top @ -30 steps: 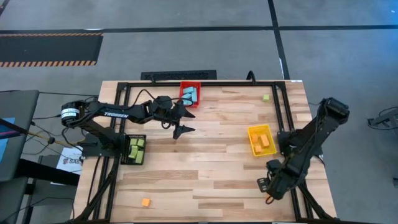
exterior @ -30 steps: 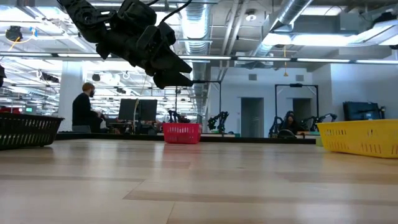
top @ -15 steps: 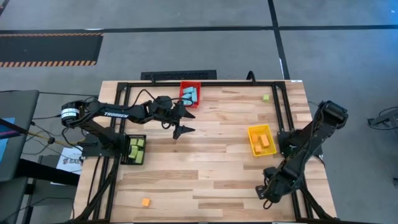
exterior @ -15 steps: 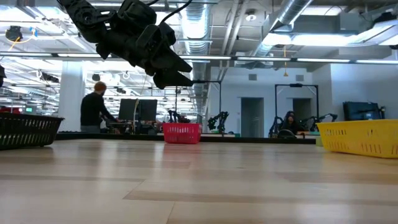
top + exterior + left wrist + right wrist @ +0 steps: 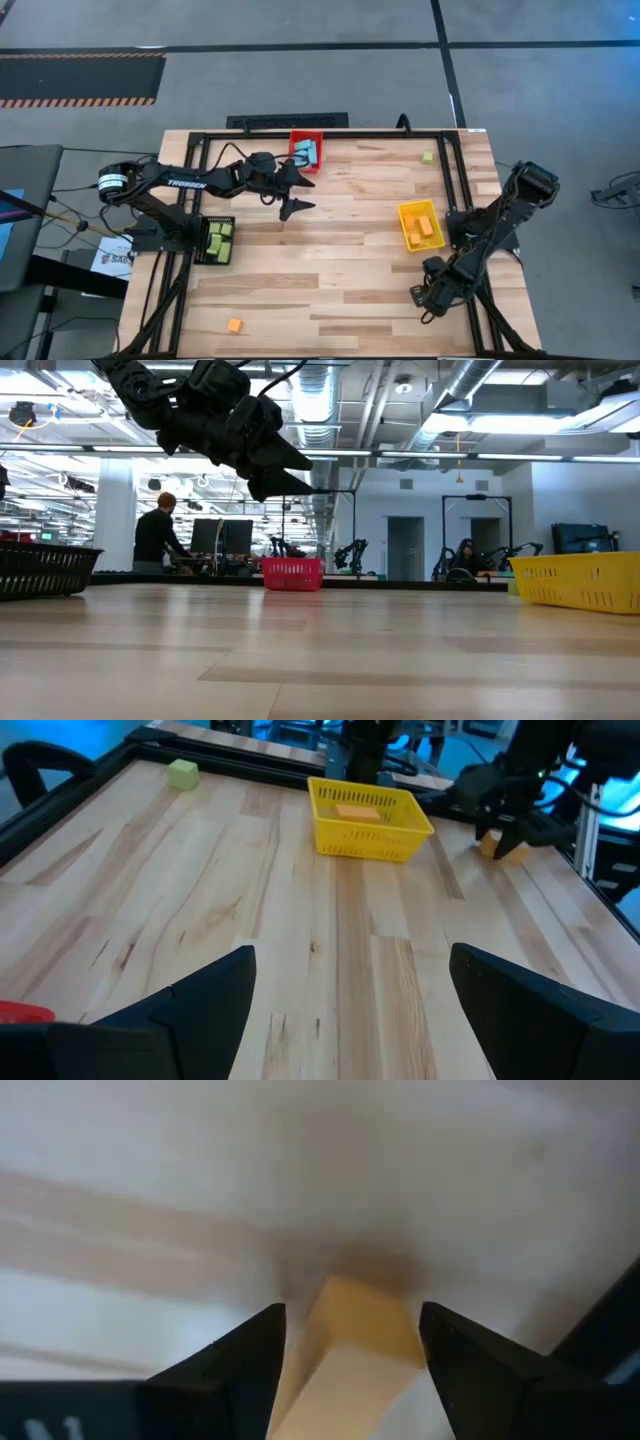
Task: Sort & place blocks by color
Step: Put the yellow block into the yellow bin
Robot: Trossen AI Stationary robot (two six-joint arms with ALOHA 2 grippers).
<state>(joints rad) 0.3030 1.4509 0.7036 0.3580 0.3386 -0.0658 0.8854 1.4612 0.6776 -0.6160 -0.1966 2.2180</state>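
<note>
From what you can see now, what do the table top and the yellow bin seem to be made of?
The table top looks like wood: joined light planks with visible grain and a smooth, slightly glossy finish. The yellow bin looks like moulded plastic: thin lattice walls in one bright, even colour; painted wire cannot be ruled out. An orange block lies inside it.

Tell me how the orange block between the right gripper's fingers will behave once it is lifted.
The orange block looks like a rigid bar with flat faces, so it should stay stiff and not roll. It seems small between the right gripper's fingers, probably light. Its smooth faces may let it slip or twist if gripped off-centre.
</note>
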